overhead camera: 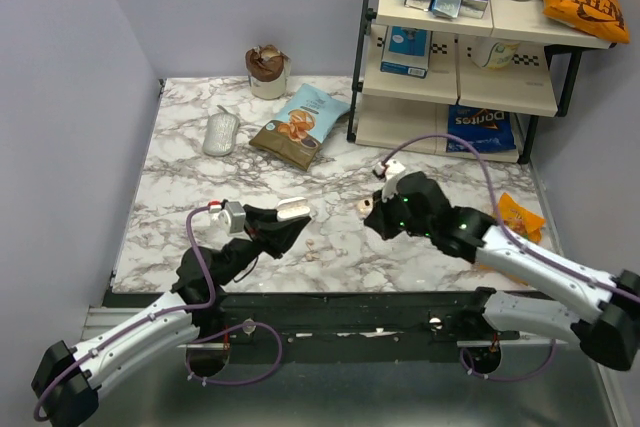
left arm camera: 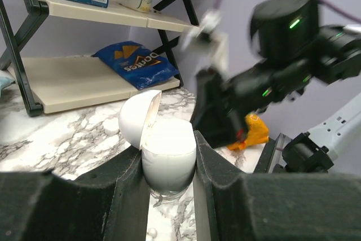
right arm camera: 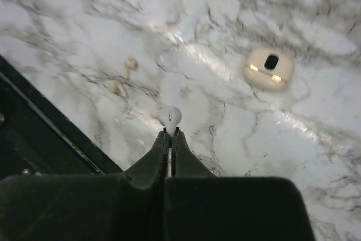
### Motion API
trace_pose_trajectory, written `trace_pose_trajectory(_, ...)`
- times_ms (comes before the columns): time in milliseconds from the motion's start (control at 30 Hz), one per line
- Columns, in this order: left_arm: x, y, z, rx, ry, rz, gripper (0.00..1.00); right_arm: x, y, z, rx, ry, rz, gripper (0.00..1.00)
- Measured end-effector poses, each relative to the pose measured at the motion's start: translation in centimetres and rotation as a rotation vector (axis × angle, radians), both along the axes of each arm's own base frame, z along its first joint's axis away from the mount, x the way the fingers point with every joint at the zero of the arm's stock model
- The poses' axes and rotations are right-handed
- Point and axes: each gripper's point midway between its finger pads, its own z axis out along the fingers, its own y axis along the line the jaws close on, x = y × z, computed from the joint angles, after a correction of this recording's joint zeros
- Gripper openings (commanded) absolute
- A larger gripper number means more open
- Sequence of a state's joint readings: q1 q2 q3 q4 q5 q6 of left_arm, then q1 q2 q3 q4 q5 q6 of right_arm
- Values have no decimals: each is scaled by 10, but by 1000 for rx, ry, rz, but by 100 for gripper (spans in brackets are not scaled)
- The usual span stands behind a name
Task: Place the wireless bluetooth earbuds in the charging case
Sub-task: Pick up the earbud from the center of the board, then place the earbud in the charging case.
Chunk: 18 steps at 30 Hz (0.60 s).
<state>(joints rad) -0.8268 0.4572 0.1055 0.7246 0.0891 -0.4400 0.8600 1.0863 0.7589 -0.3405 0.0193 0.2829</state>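
My left gripper (overhead camera: 288, 219) is shut on the white charging case (overhead camera: 294, 209) and holds it above the marble table (overhead camera: 330, 167). In the left wrist view the case (left arm camera: 168, 148) sits between the two fingers of that gripper (left arm camera: 168, 169), with its lid (left arm camera: 137, 118) hinged open to the left. My right gripper (overhead camera: 369, 209) hovers just to the right of it. In the right wrist view that gripper (right arm camera: 170, 132) is shut on the stem of one whitish earbud (right arm camera: 170, 114). Two tiny beige bits (right arm camera: 123, 76) lie on the marble; I cannot tell whether they are the other earbud.
A cream rounded piece with a dark slot (right arm camera: 269, 68) lies on the marble under my right arm. A grey oval object (overhead camera: 220, 133), a teal snack bag (overhead camera: 302, 125) and a brown cup (overhead camera: 267, 70) lie at the back. A shelf rack (overhead camera: 460, 57) stands back right, an orange packet (overhead camera: 518, 215) near it.
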Motion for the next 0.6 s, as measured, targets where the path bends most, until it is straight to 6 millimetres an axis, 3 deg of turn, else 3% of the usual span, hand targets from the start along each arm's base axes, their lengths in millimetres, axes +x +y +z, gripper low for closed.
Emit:
trace_pose_trajectory(167,-1,-10,-2,20,-9,-40,0,-12,0,135,191,-245,122,1)
trace_pose_trajectory(267,-6,-27,8,67,-38,-123,0,-35,-5,187,259,-355,236,1)
trace_pose_trajectory(433,-15,-51,54,93,-140,-283,0,-72,-18,212,261,-432,401,1)
trace_pose_trajectory(600,-31,-65,74,147,-218,-465,0,-94,-16,196,202,-401,521,1)
